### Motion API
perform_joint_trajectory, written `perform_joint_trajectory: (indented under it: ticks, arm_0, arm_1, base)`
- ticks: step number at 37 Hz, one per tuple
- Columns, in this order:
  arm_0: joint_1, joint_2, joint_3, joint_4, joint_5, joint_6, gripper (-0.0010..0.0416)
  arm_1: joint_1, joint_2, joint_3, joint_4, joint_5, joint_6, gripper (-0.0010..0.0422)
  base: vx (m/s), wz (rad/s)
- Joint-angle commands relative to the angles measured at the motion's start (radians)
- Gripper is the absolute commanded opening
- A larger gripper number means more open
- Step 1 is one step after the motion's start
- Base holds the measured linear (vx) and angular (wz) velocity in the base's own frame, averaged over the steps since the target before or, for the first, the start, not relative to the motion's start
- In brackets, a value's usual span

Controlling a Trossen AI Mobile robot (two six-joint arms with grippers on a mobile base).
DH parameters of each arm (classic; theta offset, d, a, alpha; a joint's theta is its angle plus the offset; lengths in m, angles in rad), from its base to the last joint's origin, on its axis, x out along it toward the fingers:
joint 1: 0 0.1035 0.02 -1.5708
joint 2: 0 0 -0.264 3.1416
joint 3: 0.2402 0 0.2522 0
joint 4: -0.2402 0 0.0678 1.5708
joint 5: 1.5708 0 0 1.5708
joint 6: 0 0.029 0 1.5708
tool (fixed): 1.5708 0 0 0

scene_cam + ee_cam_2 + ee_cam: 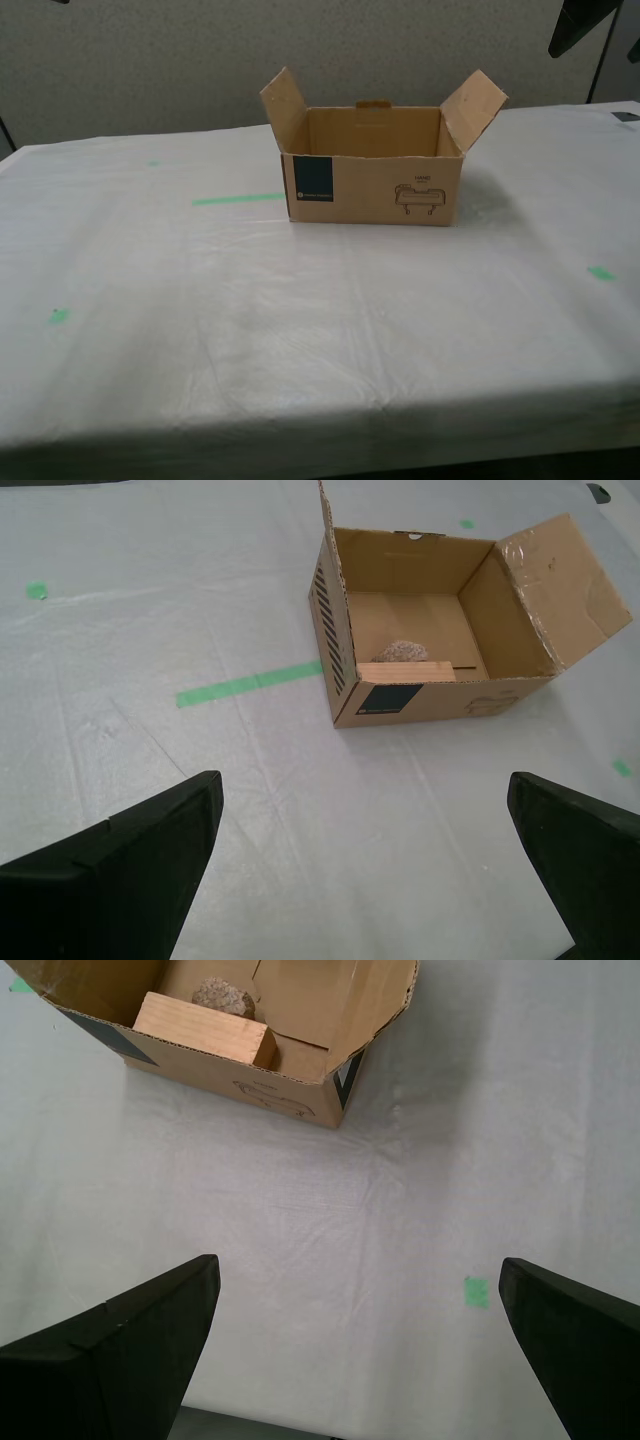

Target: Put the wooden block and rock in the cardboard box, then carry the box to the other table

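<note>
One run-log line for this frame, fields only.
box: on sheeted table, flaps open | block and rock: inside box | first gripper: open, empty | second gripper: open, empty

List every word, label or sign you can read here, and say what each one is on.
"HAND": small print above the line drawing on the box front, barely legible.
Second line under it: too small to read.
White print on the teal label: too blurred to read.
Green tape marks on the table: no writing.
Nothing else carries text.
</note>
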Motion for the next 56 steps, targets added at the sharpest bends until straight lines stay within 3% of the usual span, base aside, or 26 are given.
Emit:
perform_joint_trajectory:
  ticks: [1,56]
  arm_0:
    - [0.001,0.0,0.0,0.0,0.005,0.003,0.0389]
    - [0.001,0.0,0.0,0.0,0.005,0.003,0.039]
  arm_1:
    - [0.0,0.0,0.001,0.002,0.002,-0.002,0.0389]
    - [0.0,0.0,0.001,0.002,0.002,-0.002,0.0389]
  base:
    - [0.0,0.0]
    - [0.0,0.0]
